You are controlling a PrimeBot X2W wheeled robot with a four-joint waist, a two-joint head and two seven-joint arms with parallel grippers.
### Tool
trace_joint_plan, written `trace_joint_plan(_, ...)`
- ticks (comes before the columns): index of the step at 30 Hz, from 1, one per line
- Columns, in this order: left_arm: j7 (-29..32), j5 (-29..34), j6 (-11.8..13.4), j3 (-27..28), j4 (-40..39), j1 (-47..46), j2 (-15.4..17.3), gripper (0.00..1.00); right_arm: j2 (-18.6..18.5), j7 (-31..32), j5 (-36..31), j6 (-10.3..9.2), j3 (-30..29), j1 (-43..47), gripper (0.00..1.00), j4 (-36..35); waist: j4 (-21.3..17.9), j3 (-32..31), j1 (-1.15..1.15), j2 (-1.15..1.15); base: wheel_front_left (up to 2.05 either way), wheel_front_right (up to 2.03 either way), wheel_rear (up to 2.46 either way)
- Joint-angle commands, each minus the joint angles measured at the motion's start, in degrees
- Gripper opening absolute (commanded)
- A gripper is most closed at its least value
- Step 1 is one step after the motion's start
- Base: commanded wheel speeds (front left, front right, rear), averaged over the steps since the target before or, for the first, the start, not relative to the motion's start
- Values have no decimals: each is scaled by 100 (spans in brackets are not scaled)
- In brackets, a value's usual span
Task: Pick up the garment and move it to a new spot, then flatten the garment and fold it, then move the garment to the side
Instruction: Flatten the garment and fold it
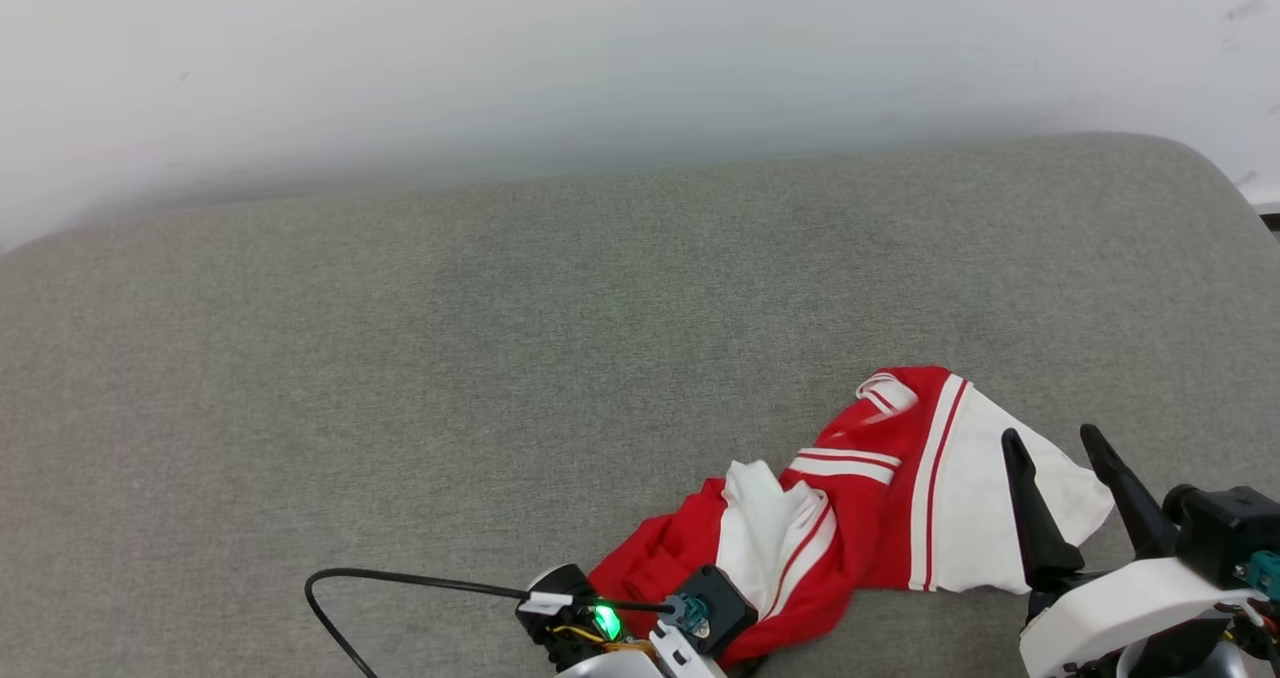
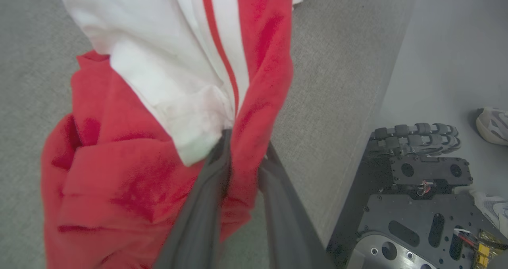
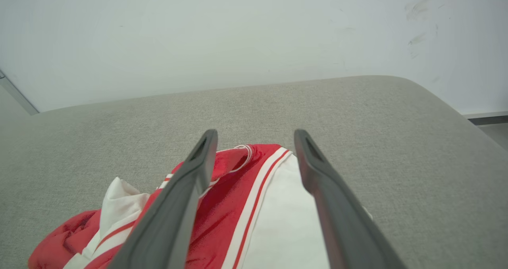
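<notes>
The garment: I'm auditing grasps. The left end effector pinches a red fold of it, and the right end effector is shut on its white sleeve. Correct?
Not quite: the right end effector is open. The right wrist view shows its fingers spread wide over the garment, gripping nothing. The left end effector does pinch a red fold.
</notes>
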Motion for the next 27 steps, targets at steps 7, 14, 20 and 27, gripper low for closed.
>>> trace_joint_plan(7,-780,86,122,241,-278,-62,-36,100,9,63,19,-2,-98,143,100,-109,132,-65,0,0,0,0,0)
trace_joint_plan(14,-850,-126,237,564,-497,-272,-6,100,9,96,98,-2,-81,167,100,-142,132,-122,0,0,0,0,0)
trace_joint_plan(20,30,-564,-24,531,-371,-663,86,100,9,110,161,-2,-69,145,100,-145,-24,52,0,0,0,0,0)
trace_joint_plan(27,1172,-1055,-194,193,-183,-982,297,100,9,-2,291,-2,-29,-9,100,-45,-270,377,0,0,0,0,0)
